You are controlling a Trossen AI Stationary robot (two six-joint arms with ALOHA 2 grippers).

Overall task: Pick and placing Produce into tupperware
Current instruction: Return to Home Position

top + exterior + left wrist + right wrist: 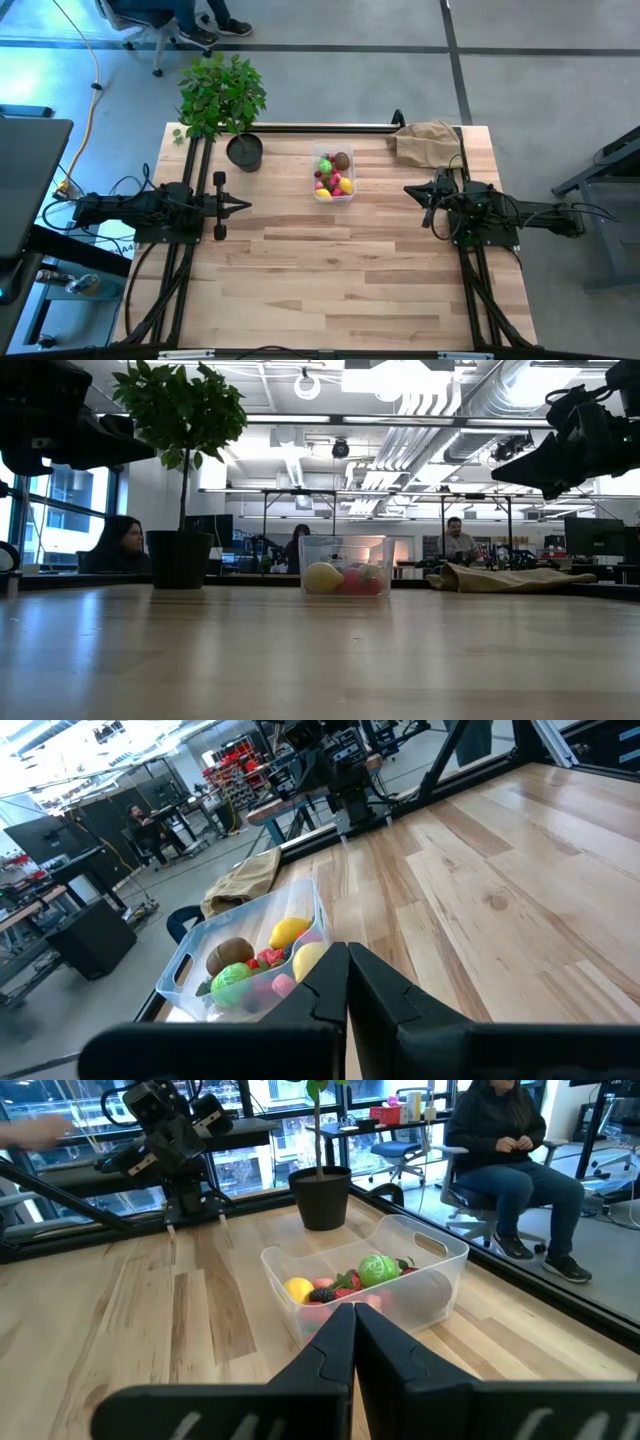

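The clear tupperware tub [334, 176] stands on its base on the table, toward the far middle. Toy produce lies inside it: a yellow lemon [288, 931], a green round one [378, 1268], a brown kiwi-like one [229, 954], red berries [345, 1283]. My left gripper [246, 206] is shut and empty, held above the table at the left, pointing at the tub. My right gripper [408, 189] is shut and empty, held above the table at the right, pointing at the tub. Their shut fingers also show in the left wrist view [347, 982] and the right wrist view [354, 1335].
A leafy plant in a black pot [244, 151] stands left of the tub. A tan paper bag [428, 143] lies at the far right corner. A black bar [320, 127] runs along the far edge. People sit beyond the table [505, 1150]. Bare wood lies toward the near side [330, 290].
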